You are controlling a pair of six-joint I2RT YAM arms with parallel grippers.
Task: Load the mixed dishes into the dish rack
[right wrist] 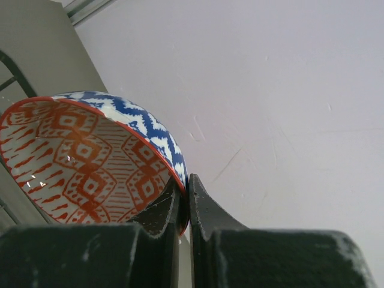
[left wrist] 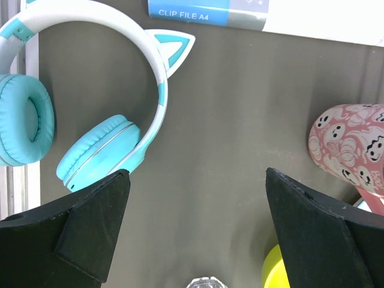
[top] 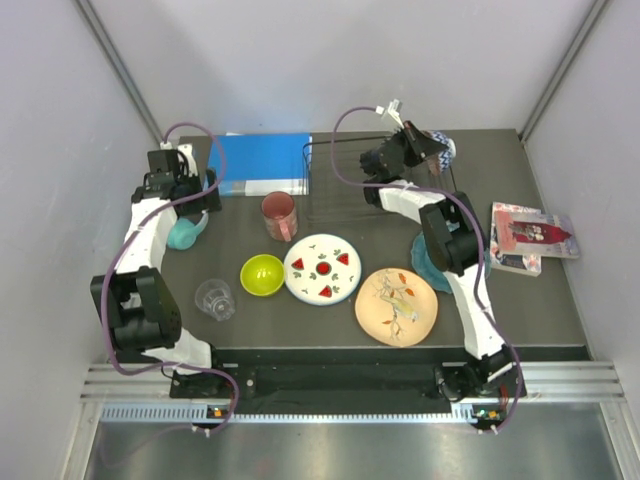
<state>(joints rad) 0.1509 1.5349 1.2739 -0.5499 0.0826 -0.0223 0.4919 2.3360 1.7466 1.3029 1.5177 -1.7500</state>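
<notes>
The left fingers [left wrist: 90,234] are spread wide and hold nothing, hanging over bare bench [top: 520,300] with dark surface showing in the gap between them. To their left lie the teal cat-ear headphones [left wrist: 90,120], one ear cushion just beside the left finger's tip. A blue folder labelled "CLIP FILE A4" [left wrist: 207,12] lies at the far edge.

In the overhead view the clear glass [top: 214,298] stands upright near the left arm's elbow. The lime bowl [top: 262,274] sits open side up just to its right, and its right rim looks to meet the white plate with red-and-green marks [top: 323,268]. Farther back, the red mug [top: 279,215] stands between the folder and that plate; the left wrist view shows smiley faces printed on its side. The peach plate [top: 396,306] lies flat near the front edge, just right of the white plate. The teal scalloped plate [top: 424,262] is mostly hidden beneath the right arm.

The dish rack [top: 345,180] sits at the back of the bench, right of the folder, with no dishes visible inside.

The right fingers [right wrist: 159,213] are pressed nearly together, pinching the rim of the red patterned bowl [right wrist: 90,162]. The bowl is tipped on edge, showing its red-lined inside and blue-and-white outside. From overhead it hangs at the rack's far right corner.
</notes>
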